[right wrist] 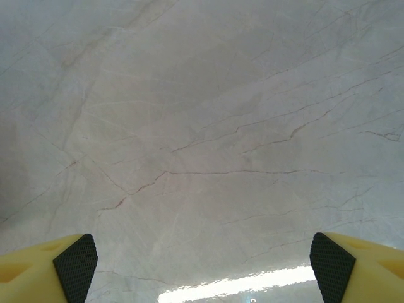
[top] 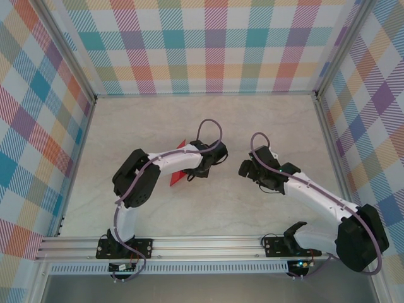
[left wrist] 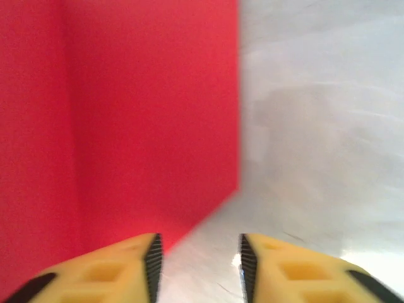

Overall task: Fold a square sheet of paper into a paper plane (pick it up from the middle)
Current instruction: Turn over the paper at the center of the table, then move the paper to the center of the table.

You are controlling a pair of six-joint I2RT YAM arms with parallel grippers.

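The red square sheet of paper [left wrist: 139, 113] stands tilted on the marble table [right wrist: 202, 126], left of centre, partly hidden under the left arm in the top view (a faint vertical crease runs down it). The left gripper [left wrist: 199, 265] hovers at the sheet's edge, jaws partly apart with nothing between them. The right gripper [right wrist: 202, 259], well apart from the paper, holds its jaws wide over bare table
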